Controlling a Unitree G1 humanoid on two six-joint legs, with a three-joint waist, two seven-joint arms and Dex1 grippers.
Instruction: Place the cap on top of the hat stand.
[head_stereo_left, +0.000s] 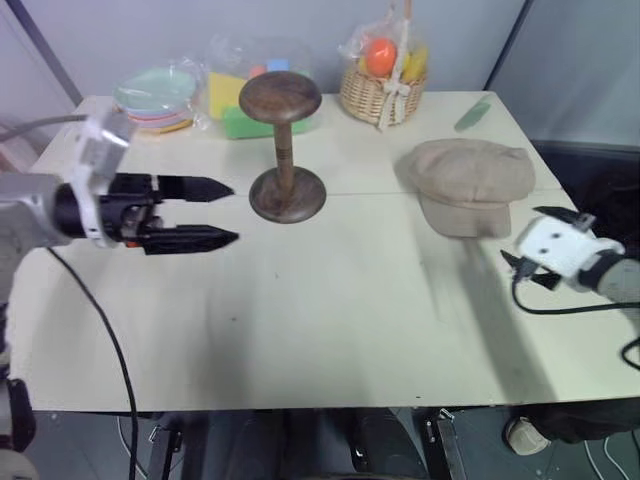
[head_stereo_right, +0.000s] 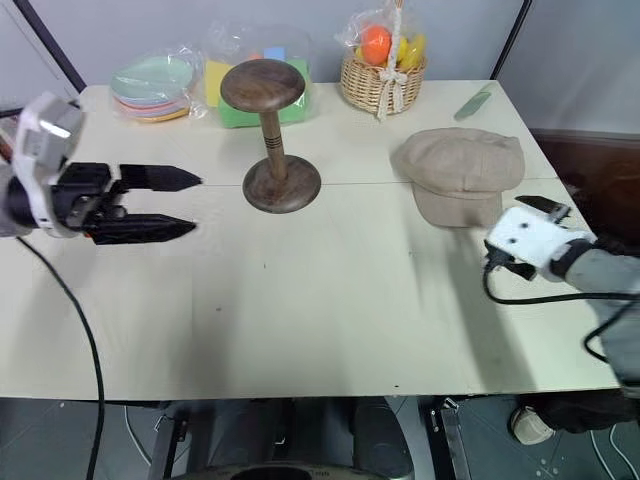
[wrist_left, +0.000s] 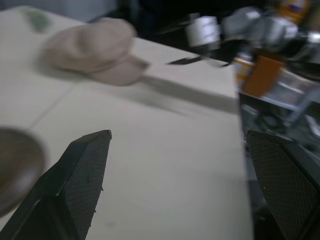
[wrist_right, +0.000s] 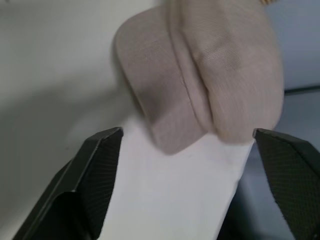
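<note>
Pale table (head_stereo_left: 330, 320): cap (head_stereo_left: 468, 180) flat at right side, well apart from upright hat stand (head_stereo_left: 284, 150). Left gripper (head_stereo_left: 228, 213) and right gripper (wrist_right: 187, 137) wide open, empty.

Along the far edge of the pale table (head_stereo_left: 300, 330) sit a stack of pastel plates (head_stereo_left: 157, 96) in clear wrap, a bag of yellow, green and blue blocks (head_stereo_left: 240, 95), and a wicker basket (head_stereo_left: 380, 93) — holding an orange ball. A small green piece (head_stereo_left: 472, 115) lies well apart, toward the far right corner.
</note>
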